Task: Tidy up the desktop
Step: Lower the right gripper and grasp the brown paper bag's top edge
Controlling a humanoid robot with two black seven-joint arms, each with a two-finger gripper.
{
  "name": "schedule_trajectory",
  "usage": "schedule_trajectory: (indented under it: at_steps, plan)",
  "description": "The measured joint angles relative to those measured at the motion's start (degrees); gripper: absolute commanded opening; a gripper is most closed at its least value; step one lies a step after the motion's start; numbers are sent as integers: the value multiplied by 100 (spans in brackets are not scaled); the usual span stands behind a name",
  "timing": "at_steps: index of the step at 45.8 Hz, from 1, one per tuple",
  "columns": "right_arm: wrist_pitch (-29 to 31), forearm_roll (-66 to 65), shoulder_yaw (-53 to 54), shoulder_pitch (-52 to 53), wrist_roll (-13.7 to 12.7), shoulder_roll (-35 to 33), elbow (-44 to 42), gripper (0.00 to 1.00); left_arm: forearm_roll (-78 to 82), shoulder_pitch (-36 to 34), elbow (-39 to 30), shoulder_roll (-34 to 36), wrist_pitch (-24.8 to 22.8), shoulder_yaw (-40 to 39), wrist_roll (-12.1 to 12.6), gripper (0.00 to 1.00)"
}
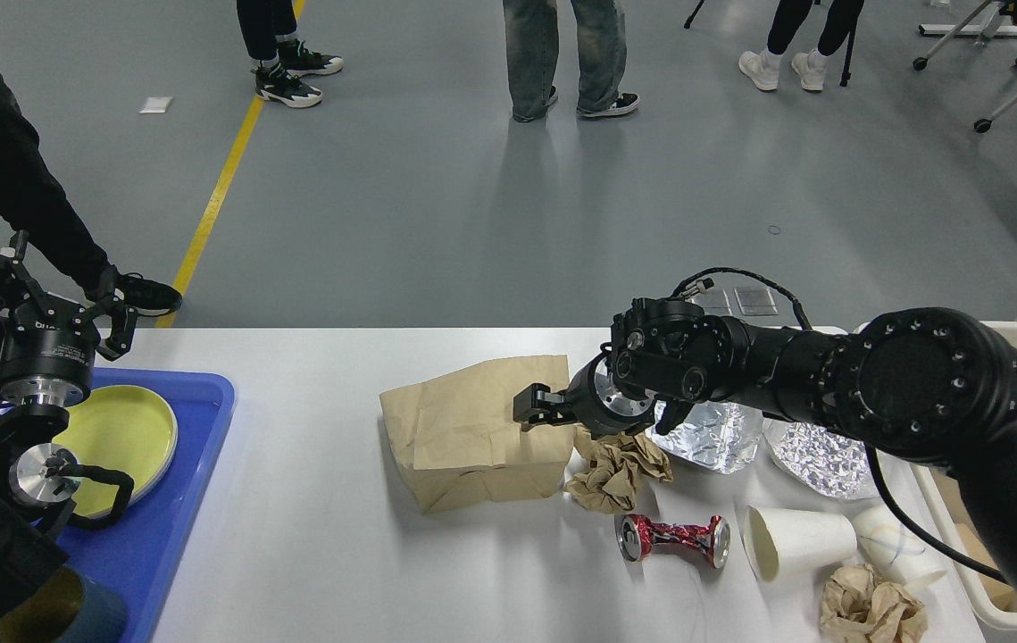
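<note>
Litter covers the right half of the desktop [312, 536], the white top that fills the lower part of the head view. A puffed-out paper bag [463, 429] lies near the middle, closer to the far edge. The right gripper [537, 407] reaches in from the right and sits over the bag's right edge; its dark fingers are at that edge, but I cannot tell whether they pinch the paper. Just beside the bag, toward the near edge, lies a crumpled brown wad [617, 471]. Behind it, partly under the right arm, are two foil pieces [712, 438], one a tray shape and one a round dish. A crushed red can [673, 538] lies on its side nearer the front edge, and a white cup [798, 540] lies tipped over just right of it. A second brown wad [870, 607] sits at the near right corner. A beige bin [963, 558] stands at the right edge. At the left edge rests a blue tray [173, 509] holding a yellow plate [120, 442]. The left gripper [62, 299] is raised above the tray's far left corner, fingers spread apart and holding nothing.
</note>
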Motion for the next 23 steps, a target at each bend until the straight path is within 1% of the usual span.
schedule_trajectory:
  at_steps: [2, 8, 10, 12, 15, 16, 19, 20, 23]
  plan:
    - [-34, -24, 0, -40, 12, 2, 0, 77, 0, 0, 0, 0, 0, -1, 0, 96]
    - [-51, -40, 1, -67, 17, 4, 21, 37, 0, 3, 0, 0, 0, -2, 0, 96]
    - [-46, -41, 1, -69, 20, 4, 28, 27, 0, 3, 0, 0, 0, -2, 0, 96]
    - [-41, -44, 1, -73, 21, 4, 31, 23, 0, 3, 0, 0, 0, -2, 0, 96]
    - [-37, -48, 1, -84, 21, 4, 33, 22, 0, 3, 0, 0, 0, -2, 0, 96]
    - [-37, -48, 1, -90, 21, 4, 32, 21, 0, 3, 0, 0, 0, -2, 0, 96]
    - [-35, -48, -4, -120, 20, 4, 32, 4, 0, 3, 0, 0, 0, -2, 0, 96]
    - [-34, -48, -7, -129, 20, 4, 31, 0, 0, 3, 0, 0, 0, -2, 0, 96]
    - [-33, -48, -13, -136, 18, 3, 31, 0, 0, 3, 0, 0, 0, -2, 0, 96]
